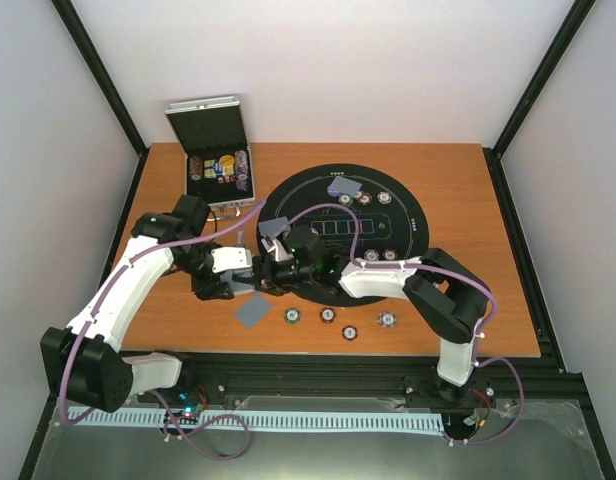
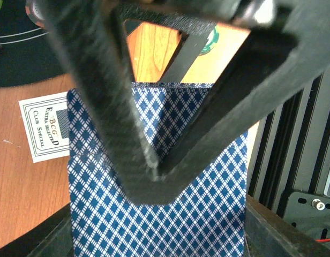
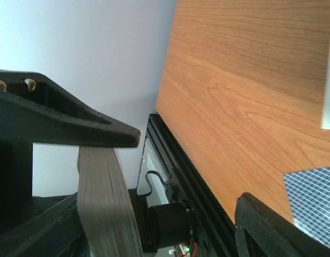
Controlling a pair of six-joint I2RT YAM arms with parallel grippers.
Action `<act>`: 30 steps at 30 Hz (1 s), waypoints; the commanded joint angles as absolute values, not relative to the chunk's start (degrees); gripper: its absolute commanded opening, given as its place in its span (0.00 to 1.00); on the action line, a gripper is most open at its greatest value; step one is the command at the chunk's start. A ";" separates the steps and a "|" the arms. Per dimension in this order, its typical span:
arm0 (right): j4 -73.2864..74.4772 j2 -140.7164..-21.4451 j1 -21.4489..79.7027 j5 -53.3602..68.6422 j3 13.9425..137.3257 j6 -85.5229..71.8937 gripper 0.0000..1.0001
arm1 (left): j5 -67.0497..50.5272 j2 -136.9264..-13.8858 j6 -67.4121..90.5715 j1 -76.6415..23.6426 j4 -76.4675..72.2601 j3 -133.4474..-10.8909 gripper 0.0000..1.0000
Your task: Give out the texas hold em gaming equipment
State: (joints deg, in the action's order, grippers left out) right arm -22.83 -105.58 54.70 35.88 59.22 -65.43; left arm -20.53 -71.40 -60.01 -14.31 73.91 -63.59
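- Playing-card deck (image 2: 117, 225), blue diamond backs up, fills the gap between the two dark fingers of the left gripper (image 1: 221, 287) at the bottom corners of the left wrist view. Each long edge lies against one finger, so these jaws are clamped on it.
- Left of those jaws, a white-faced card (image 2: 47, 128) lies flat on the table (image 1: 468, 300), just beside the deck.
- A black triangular finger (image 2: 127, 160) with a cut-out lies over the deck's back, its tip at about the middle. It most likely belongs to the right arm.
- Beyond the deck's far edge, a green chip (image 2: 210, 44) lies on the wood, apart from the jaws.
- The right gripper (image 1: 271, 272) stands nose to nose with the left one at the near rim of the black round mat (image 1: 408, 215). Its wrist view shows one finger (image 3: 68, 123) with a thick card stack (image 3: 109, 206) edge-on just under the tip. These jaws are apart.
- Right of both jaws, a row of four chips (image 1: 328, 315) lies on the table near the mat's rim, well apart from either gripper.
- Past the jaws, on the mat's far side, a grey-blue card (image 1: 343, 186) lies with chips beside it.
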 commanded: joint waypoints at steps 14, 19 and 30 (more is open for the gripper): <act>-27.97 -115.43 56.36 38.30 65.21 -68.57 0.70 | -21.17 -69.70 -61.00 -14.24 76.58 -65.98 0.01; -22.09 -114.30 54.14 36.01 61.97 -64.98 0.67 | -21.29 -69.39 -61.25 -14.24 76.99 -66.31 0.01; -19.65 -111.59 52.00 34.36 56.31 -62.99 0.63 | -21.79 -69.43 -61.42 -14.24 77.57 -67.05 0.01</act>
